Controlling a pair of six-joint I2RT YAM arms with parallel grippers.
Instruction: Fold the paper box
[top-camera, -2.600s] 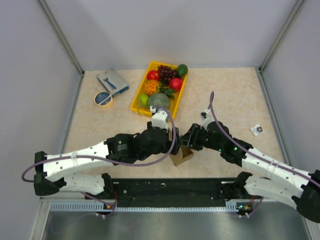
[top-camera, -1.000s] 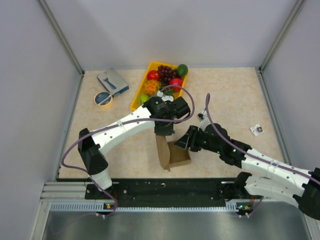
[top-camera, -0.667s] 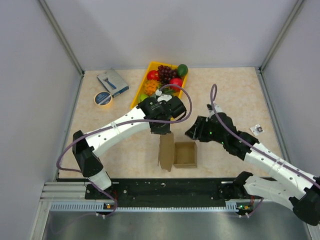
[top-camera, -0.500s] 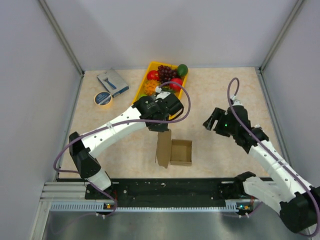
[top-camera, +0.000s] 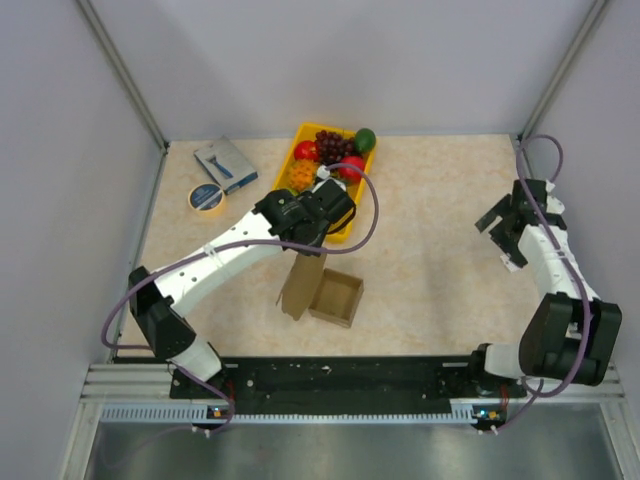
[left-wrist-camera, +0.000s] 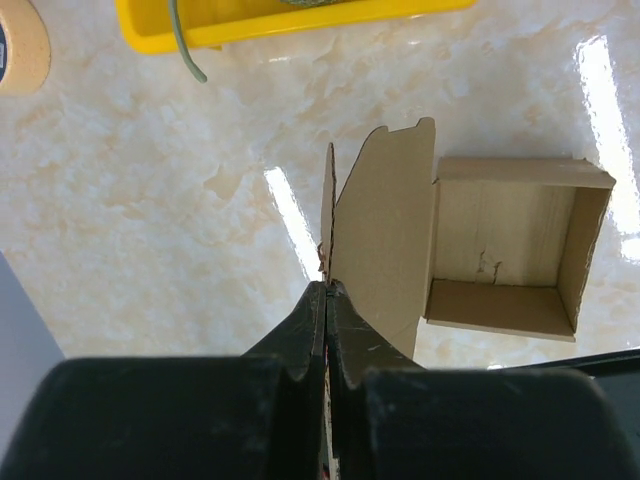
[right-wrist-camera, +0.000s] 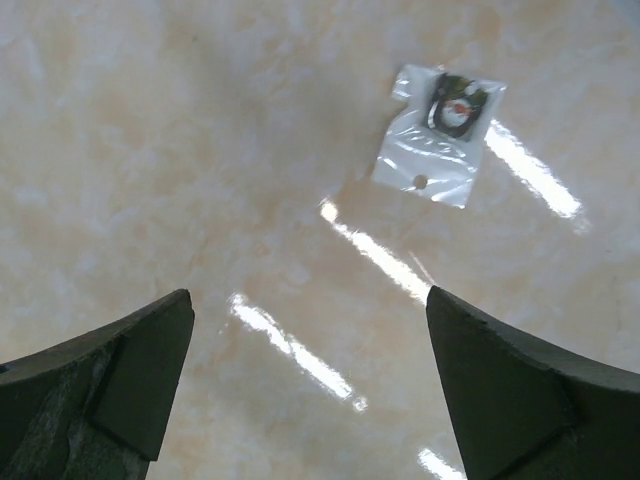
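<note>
The paper box (top-camera: 337, 298) is a small brown cardboard tray, open on top, on the table in front of the arms. Its lid flap (top-camera: 299, 284) stands up on the left side. My left gripper (top-camera: 308, 252) is shut on the flap's top edge from above. In the left wrist view the fingertips (left-wrist-camera: 318, 296) pinch the thin cardboard edge, with the flap (left-wrist-camera: 385, 240) and the open box (left-wrist-camera: 505, 255) below. My right gripper (top-camera: 501, 240) is open at the far right, away from the box. It hovers with nothing between its fingers (right-wrist-camera: 150, 350).
A yellow tray (top-camera: 301, 131) of toy fruit sits behind the box, partly under the left arm. A tape roll (top-camera: 206, 198) and a blue-grey packet (top-camera: 225, 165) lie at the back left. A small clear plastic bag (right-wrist-camera: 440, 135) lies below the right gripper. Grey walls close both sides.
The right gripper opened, left the box and swung out to the far right. The left gripper closed on the upright flap, and the box shifted slightly left and turned.
</note>
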